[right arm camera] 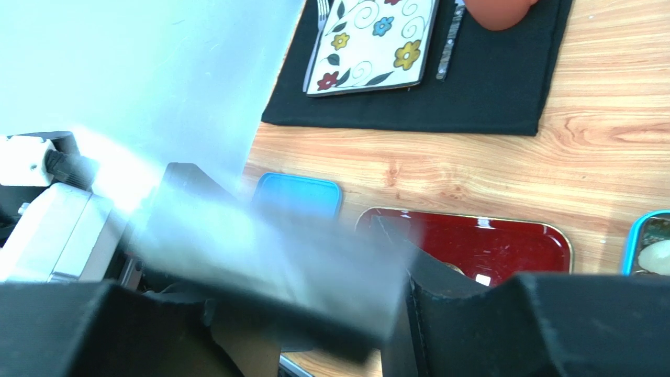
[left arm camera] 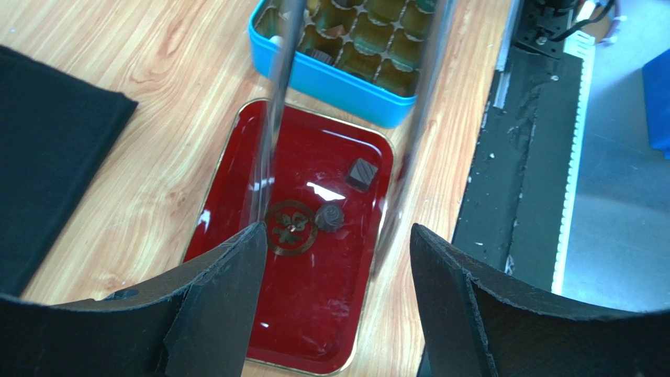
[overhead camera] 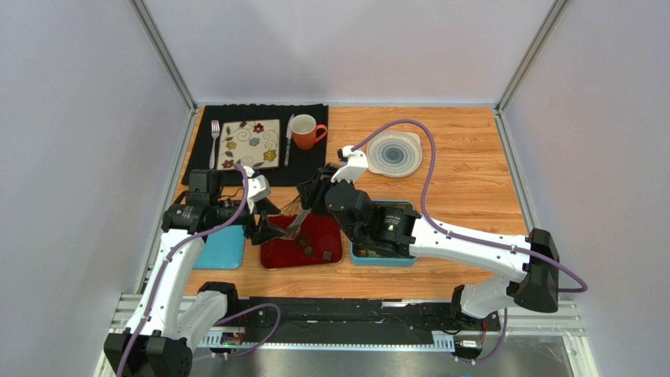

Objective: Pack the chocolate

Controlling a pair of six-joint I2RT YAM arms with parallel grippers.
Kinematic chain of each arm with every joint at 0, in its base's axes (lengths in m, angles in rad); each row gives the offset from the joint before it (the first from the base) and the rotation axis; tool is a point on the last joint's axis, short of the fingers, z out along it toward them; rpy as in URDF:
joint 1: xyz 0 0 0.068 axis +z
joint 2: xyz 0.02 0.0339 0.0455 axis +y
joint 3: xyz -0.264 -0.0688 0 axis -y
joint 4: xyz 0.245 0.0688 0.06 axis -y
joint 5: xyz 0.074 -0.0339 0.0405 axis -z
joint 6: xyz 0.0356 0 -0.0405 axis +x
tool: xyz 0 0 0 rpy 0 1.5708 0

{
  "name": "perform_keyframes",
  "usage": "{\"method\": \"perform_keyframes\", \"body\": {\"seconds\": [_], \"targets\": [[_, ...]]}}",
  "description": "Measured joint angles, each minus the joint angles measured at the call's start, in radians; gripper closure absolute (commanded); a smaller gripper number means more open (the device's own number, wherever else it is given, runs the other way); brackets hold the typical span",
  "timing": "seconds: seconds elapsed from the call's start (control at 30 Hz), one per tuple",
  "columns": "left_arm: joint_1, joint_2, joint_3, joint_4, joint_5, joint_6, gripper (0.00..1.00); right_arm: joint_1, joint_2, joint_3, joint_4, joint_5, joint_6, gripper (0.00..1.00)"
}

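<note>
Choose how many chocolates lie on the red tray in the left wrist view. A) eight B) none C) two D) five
C: only a square dark chocolate and a round dark chocolate sit on the red tray.

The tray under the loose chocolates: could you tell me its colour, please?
The tray is glossy dark red, gold-rimmed; clearest in the left wrist view.
</note>
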Motion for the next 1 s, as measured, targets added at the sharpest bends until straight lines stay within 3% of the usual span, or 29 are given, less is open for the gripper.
{"method": "perform_keyframes", "body": {"seconds": [0.4,0.77,0.9,1.0], "targets": [[0.000,0.017,-0.005,-0.088,0.063,0.109,0.25,0.000,0.019,0.001,0.032,-0.039,0.014,0.63],[0.000,0.017,-0.034,-0.128,0.029,0.154,0.35,0.000,0.018,-0.063,0.066,-0.085,-0.044,0.70],[0.000,0.017,-0.034,-0.127,0.016,0.155,0.37,-0.002,0.018,-0.207,0.120,-0.155,-0.140,0.67],[0.000,0.017,-0.035,-0.127,0.011,0.155,0.38,-0.003,0.018,-0.322,0.161,-0.236,-0.224,0.57]]}}
